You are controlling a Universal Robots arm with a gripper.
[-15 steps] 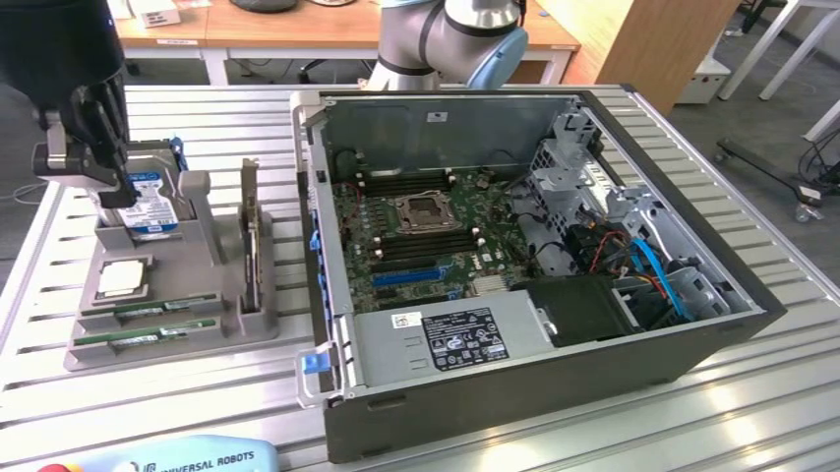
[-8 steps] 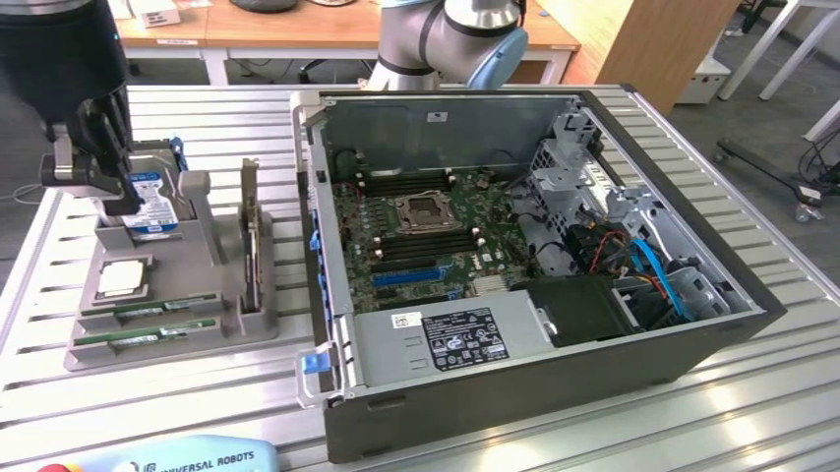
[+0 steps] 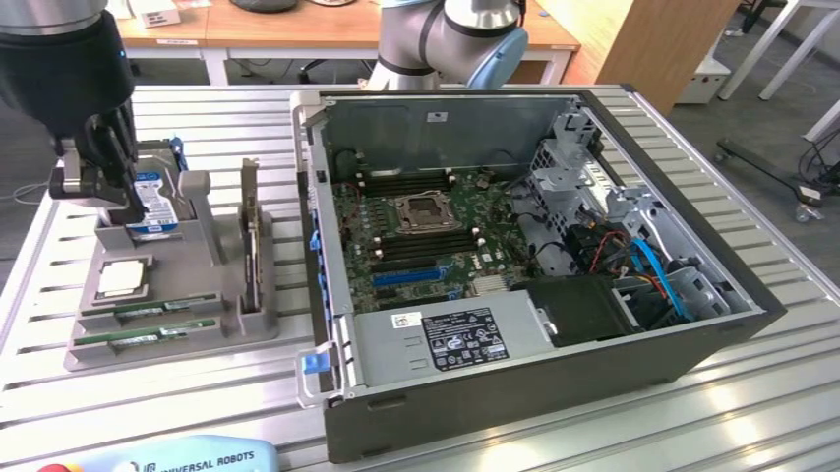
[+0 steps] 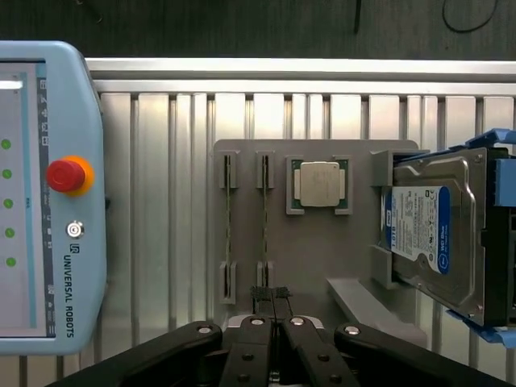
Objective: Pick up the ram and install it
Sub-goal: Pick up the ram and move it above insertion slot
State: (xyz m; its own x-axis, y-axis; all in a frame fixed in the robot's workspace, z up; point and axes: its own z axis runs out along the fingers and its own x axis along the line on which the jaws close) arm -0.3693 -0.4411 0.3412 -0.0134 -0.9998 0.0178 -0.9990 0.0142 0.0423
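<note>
Two green ram sticks (image 3: pixel 145 310) (image 3: pixel 142 337) lie in slots at the near end of a grey fixture (image 3: pixel 197 295). In the wrist view they stand edge-on as thin lines (image 4: pixel 228 226) (image 4: pixel 265 226). My gripper (image 3: pixel 128 211) hangs over the fixture's near end, above the ram sticks. In the wrist view the gripper (image 4: pixel 271 297) is shut with nothing held, well above the fixture, its tips over one end of a ram stick. The open computer case (image 3: pixel 735 324) shows the motherboard with dark memory slots (image 3: pixel 420 246) beside the CPU socket (image 3: pixel 420 211).
The fixture also carries a CPU chip (image 4: pixel 318 183), a blue-labelled hard drive (image 4: pixel 423 234) and an upright dark expansion card (image 3: pixel 250 246). A teach pendant (image 4: pixel 48 201) lies at the slatted table's near edge. The arm's base (image 3: pixel 447 39) stands behind the case.
</note>
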